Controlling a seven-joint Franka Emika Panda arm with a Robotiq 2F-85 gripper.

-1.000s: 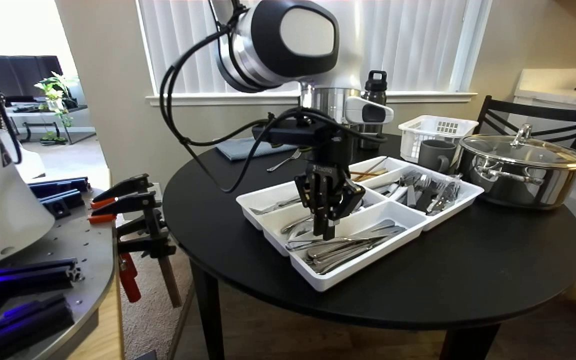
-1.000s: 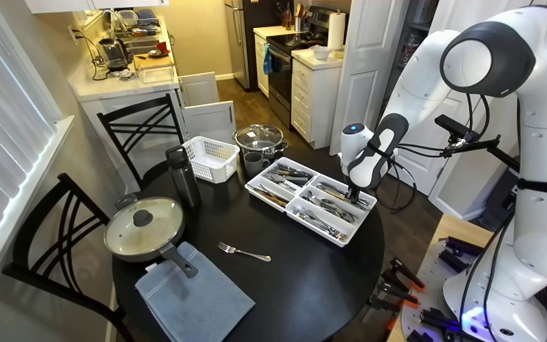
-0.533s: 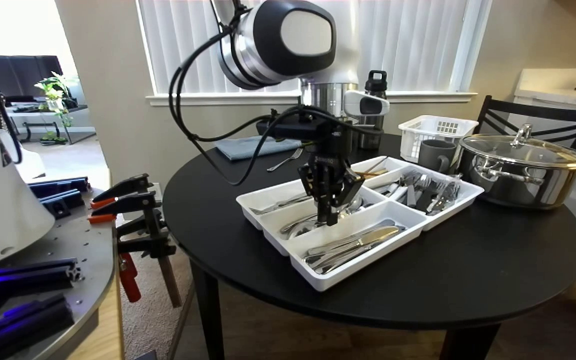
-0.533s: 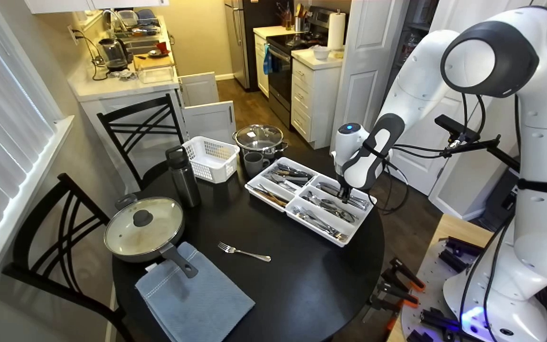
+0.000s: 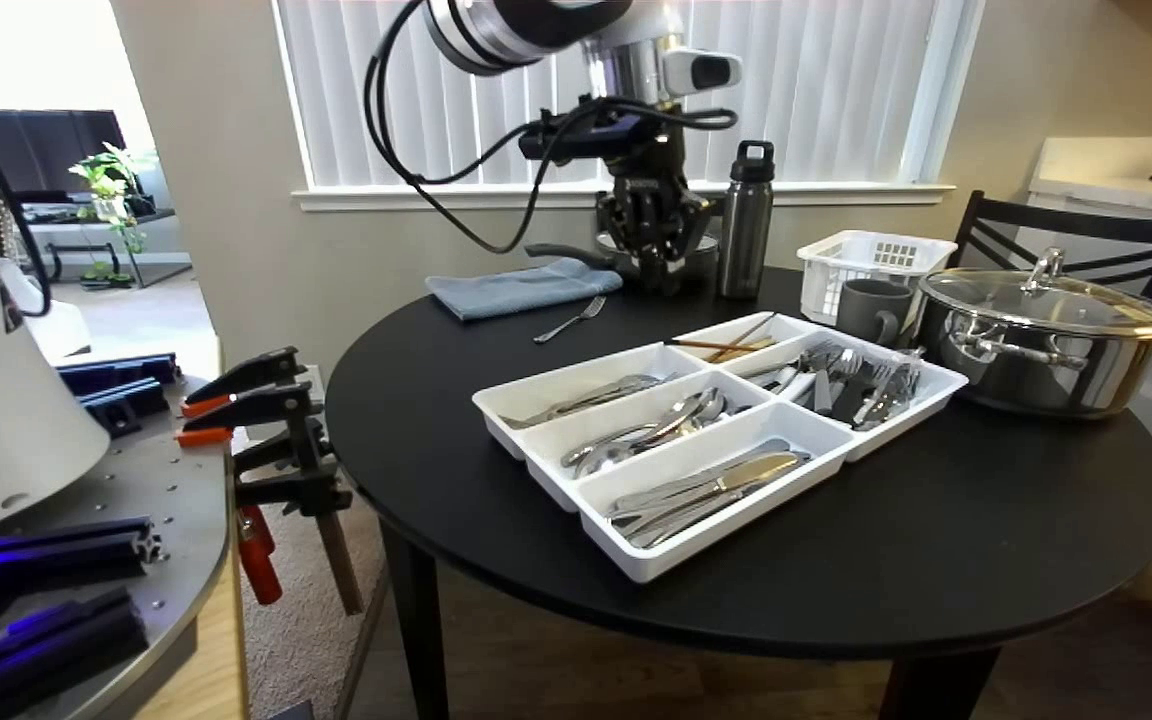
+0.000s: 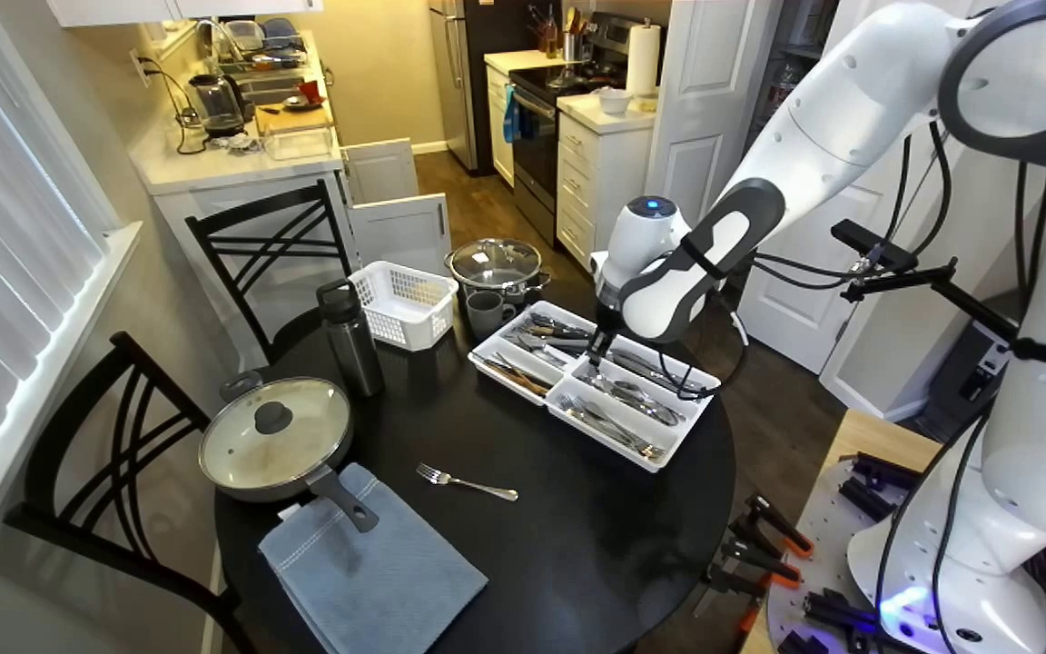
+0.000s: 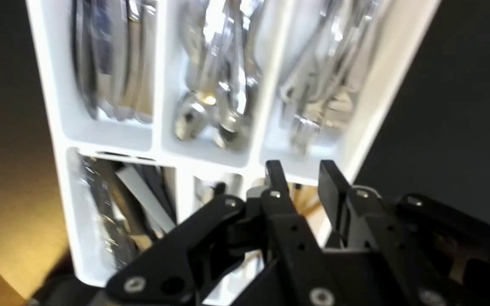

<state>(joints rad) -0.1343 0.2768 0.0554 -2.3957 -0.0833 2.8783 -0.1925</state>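
Gripper hung above the table, tips down and clear of the cutlery. Its black fingers were spread partway; chopsticks showed through the gap. Wrist view blurred; in it the tips overlay the wall between the fork and chopstick compartments of the white cutlery tray.

Tray lay flat on the round black table, one corner close to the table's edge. Three long compartments ran side by side: forks along one outer side, spoons in the middle, table knives along the opposite side. At the tray's other end, mixed utensils, some dark-handled, were heaped toward the corner across from the chopsticks.

A loose dinner fork lay directly on the tabletop, between the tray and a folded blue cloth near the table's edge. Lidded frying pan stood along that same edge, its gray handle reaching over the cloth. Steel bottle stood upright between the pan and a white plastic basket. Gray mug stood just beside the tray's corner; contact could not be judged. Large stockpot, glass lid on, was next to the mug.

Beyond the table's edge: black chair, then, in the kitchen, an electric kettle, oven range and paper towel roll.
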